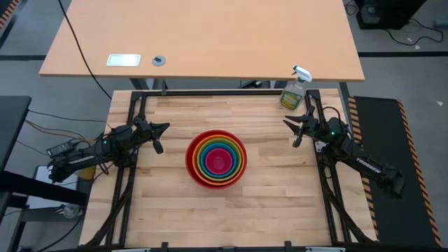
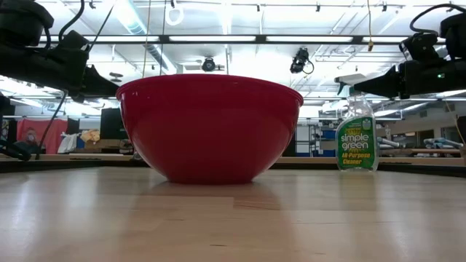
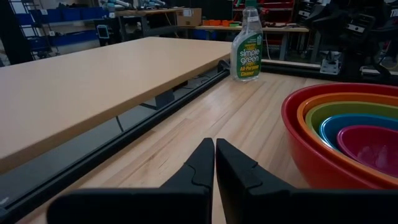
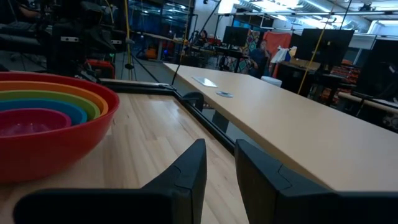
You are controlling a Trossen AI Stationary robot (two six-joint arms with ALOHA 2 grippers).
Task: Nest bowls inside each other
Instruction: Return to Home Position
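Note:
Five bowls [image 1: 215,159] sit nested at the middle of the wooden table: red outermost [image 2: 210,127], then orange, lime green and blue, with magenta pink innermost [image 3: 372,144]. The red bowl rests on its base. My left gripper [image 1: 164,133] hovers to the left of the stack, its fingers [image 3: 214,144] shut on nothing. My right gripper [image 1: 287,126] hovers to the right of the stack, its fingers [image 4: 219,146] a little apart and empty. Both grippers are level and well above the tabletop.
A clear spray bottle [image 1: 295,89] with a green label stands at the table's far right corner, close behind my right gripper. A larger tan desk [image 1: 203,38] lies beyond the far edge. Bare wood surrounds the stack, with black frame rails along the table's sides.

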